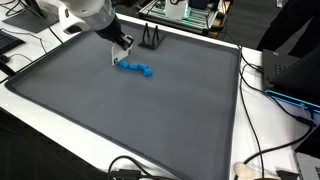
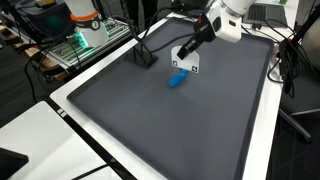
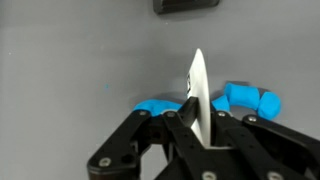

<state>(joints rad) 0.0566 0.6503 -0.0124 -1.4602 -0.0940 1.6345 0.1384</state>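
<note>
Closest to the wrist camera, the black gripper (image 3: 200, 120) fills the bottom of the frame. Its two fingers are pressed tight together on a thin white card (image 3: 198, 80), which is seen edge-on and stands upright between them. Just behind the card, some blue modelling dough lies flat on the gray mat (image 3: 70, 60). The dough is a short, knobbly chain of rounded bright blue segments, like a string of fat beads, and it curves slightly. The card and fingers hide its middle, so it shows on either side of them. Whether the card's edge touches the dough cannot be told.

In both exterior views the dough lies in the far part of the mat, toward the edge where a small black stand (image 1: 150, 38) sits. The gripper hangs just above one end of the dough, angled down from the white arm (image 1: 85, 12). In an exterior view the card (image 2: 187, 66) shows as a small flat white rectangle below the fingers. The mat covers most of a white table (image 1: 270, 130), with cables (image 1: 130, 168) along its borders.
</note>
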